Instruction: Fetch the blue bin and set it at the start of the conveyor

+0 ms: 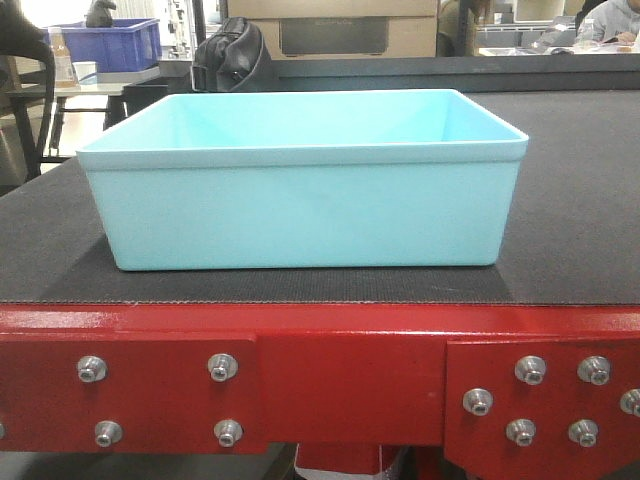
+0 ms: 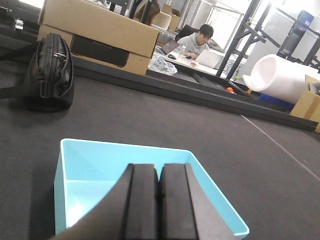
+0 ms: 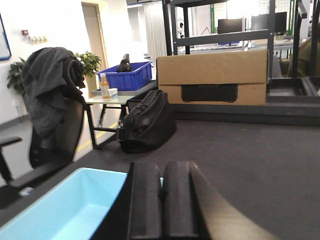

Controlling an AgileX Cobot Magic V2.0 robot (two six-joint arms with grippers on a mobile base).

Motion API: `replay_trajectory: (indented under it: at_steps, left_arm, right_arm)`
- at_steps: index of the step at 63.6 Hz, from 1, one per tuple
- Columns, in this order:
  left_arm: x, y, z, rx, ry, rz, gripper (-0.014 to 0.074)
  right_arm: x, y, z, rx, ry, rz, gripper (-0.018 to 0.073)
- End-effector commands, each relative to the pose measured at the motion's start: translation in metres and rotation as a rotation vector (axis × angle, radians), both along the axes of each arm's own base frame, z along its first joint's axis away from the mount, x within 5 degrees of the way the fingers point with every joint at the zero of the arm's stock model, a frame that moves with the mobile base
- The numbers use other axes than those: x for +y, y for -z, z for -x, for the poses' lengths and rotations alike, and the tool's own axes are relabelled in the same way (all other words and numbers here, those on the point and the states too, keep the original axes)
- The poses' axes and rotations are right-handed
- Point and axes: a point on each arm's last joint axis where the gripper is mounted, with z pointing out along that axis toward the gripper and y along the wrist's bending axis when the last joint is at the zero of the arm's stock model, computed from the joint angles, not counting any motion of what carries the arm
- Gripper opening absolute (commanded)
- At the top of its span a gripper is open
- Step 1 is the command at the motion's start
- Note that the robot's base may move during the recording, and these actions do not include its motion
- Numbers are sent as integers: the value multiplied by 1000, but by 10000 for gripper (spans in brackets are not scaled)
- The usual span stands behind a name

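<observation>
At twelve o'clock in the right wrist view sits a long cardboard box point(image 3: 215, 75) with a dark handle slot, dark metal shelving point(image 3: 220, 35) rising behind it. At nine o'clock a black bag point(image 3: 147, 122) leans beside a small table point(image 3: 107, 100) carrying a dark blue crate point(image 3: 127, 77), a bottle point(image 3: 104, 86) and a cup. A potted plant point(image 3: 90, 62) stands against the white wall point(image 3: 50, 25), near a pale door. A chair point(image 3: 47, 115) draped with a dark coat fills the left. In the left wrist view, at one o'clock, a seated person point(image 2: 197, 42) works at a desk; at three o'clock lies a white foam roll point(image 2: 280, 72). Bright daylight washes the back.
</observation>
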Motion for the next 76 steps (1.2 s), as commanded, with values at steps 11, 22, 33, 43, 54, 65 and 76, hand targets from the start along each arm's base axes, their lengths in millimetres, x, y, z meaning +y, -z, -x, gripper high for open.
replay_trajectory:
  at_steps: [11, 22, 33, 43, 54, 65, 76]
  left_arm:
    - [0, -1, 1, -21, 8, 8, -111]
    - [0, -1, 1, -21, 8, 8, -111]
    - [0, -1, 1, -21, 8, 6, -111]
    - [0, -1, 1, -21, 8, 6, -111]
    - [0, -1, 1, -21, 8, 6, -111]
    - [0, -1, 1, -23, 8, 7, -111]
    - [0, -1, 1, -23, 8, 7, -111]
  right_arm:
    - [-24, 30, 14, -72, 217, 234, -167]
    - [-33, 83, 28, -21, 309, 191, -167]
    - [-32, 136, 42, 29, 302, 150, -167]
    - [-32, 164, 52, 9, 303, 148, -167]
    - [-31, 164, 58, -27, 304, 145, -167]
    - [-31, 165, 58, -24, 304, 145, -167]
    - [-31, 165, 58, -24, 304, 145, -167]
